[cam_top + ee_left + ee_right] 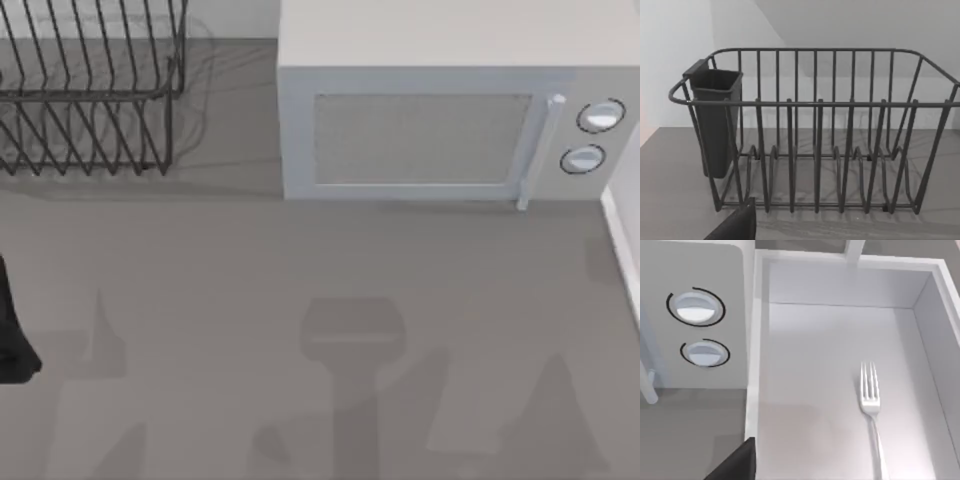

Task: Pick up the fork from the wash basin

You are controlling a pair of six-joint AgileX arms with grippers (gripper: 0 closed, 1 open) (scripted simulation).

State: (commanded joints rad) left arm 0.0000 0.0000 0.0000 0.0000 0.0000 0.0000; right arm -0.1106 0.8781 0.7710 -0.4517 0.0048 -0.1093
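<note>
The fork (871, 405) is slim and silver and lies flat on the floor of the white wash basin (752, 365), tines toward the basin's far wall and handle running out of the picture. The right wrist camera looks down into the basin from above, and a dark edge of my right gripper's body (735, 462) shows over the basin's rim. In the top view a strip of the basin's rim (622, 240) shows at the table's right edge. My left arm (12, 330) sits at the table's far left edge, facing the dish rack.
A white microwave (430, 120) with two round knobs (695, 307) stands at the back, right beside the basin. A dark wire dish rack (90, 90) with a dark cutlery cup (715, 120) stands at the back left. Grey counter (320, 300) spans the middle.
</note>
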